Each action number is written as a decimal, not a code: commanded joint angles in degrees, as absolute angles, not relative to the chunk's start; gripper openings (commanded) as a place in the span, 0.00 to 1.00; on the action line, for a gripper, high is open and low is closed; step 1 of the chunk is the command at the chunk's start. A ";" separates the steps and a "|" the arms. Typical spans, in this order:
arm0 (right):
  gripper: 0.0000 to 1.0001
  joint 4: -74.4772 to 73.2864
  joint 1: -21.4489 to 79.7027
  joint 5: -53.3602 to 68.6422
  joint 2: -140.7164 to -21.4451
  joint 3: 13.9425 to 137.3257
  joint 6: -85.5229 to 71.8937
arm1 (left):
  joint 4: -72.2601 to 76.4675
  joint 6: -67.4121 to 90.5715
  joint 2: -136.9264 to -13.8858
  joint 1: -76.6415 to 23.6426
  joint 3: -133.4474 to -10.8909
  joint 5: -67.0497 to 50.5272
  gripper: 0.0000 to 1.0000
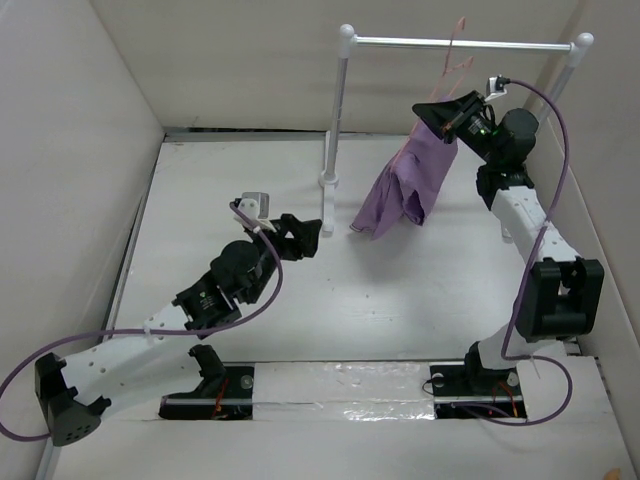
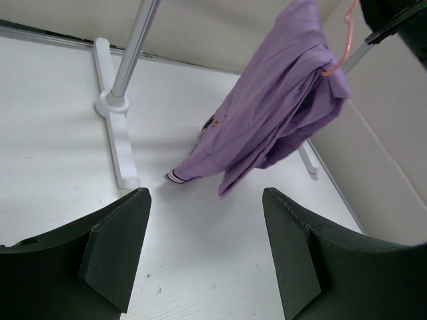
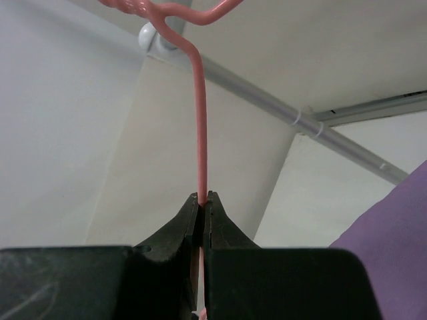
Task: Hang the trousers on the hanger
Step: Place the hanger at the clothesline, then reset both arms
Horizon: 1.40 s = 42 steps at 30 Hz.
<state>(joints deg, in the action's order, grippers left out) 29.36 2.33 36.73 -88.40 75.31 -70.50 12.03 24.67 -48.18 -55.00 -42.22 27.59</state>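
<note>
The purple trousers (image 1: pixel 405 180) hang folded over the pink hanger (image 1: pixel 455 55), their striped waistband (image 2: pixel 177 175) clear above the table. My right gripper (image 1: pixel 450 112) is shut on the hanger's thin wire (image 3: pixel 202 133), holding it up below the rack's silver crossbar. In the right wrist view the hanger's twisted neck (image 3: pixel 160 10) shows above my pinched fingertips (image 3: pixel 193 203), and purple cloth (image 3: pixel 393 253) fills the lower right corner. My left gripper (image 1: pixel 305 238) stands open well above the table, left of the trousers (image 2: pixel 280 107), nothing between its fingers (image 2: pixel 120 240).
A white-posted rack with a silver crossbar (image 1: pixel 460 43) stands at the back; its left post and foot (image 1: pixel 330 180) are beside the trousers. White walls enclose the table on the left, back and right.
</note>
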 commanded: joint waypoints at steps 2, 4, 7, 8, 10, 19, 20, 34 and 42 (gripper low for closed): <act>0.00 33.32 0.18 39.72 -88.59 83.66 -69.87 | 14.24 26.45 -43.95 -54.93 -40.35 29.00 0.65; 0.00 32.61 -1.40 40.16 -89.55 84.37 -69.70 | 14.59 26.89 -43.95 -54.93 -39.03 29.18 0.65; 0.00 31.73 -2.02 39.64 -91.22 84.20 -69.08 | 14.15 27.59 -44.91 -54.93 -38.76 29.18 0.65; 0.00 31.99 -2.02 40.25 -91.84 84.03 -69.00 | 14.41 27.68 -45.43 -54.93 -38.67 28.74 0.65; 0.00 32.95 -2.72 40.60 -92.90 82.62 -69.34 | 14.68 27.77 -45.61 -54.93 -38.32 28.39 0.65; 0.00 33.75 -6.32 42.63 -96.50 79.55 -66.71 | 14.94 29.44 -43.77 -54.93 -35.25 28.04 0.65; 0.00 34.10 -6.33 42.80 -96.42 78.76 -66.45 | 15.90 29.53 -43.94 -54.93 -34.90 27.69 0.65; 1.00 24.80 -9.40 34.81 -81.40 66.72 -50.64 | 14.86 29.80 -50.10 -54.93 -39.72 28.74 0.69; 1.00 18.99 -9.40 32.34 -64.27 61.97 -40.27 | 11.61 28.57 -50.19 -54.93 -44.29 31.20 0.70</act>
<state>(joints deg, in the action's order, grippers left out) 18.44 -9.61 33.19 -70.11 63.24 -46.81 11.88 29.41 -50.85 -55.00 -40.77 29.45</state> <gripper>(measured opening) 1.000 0.699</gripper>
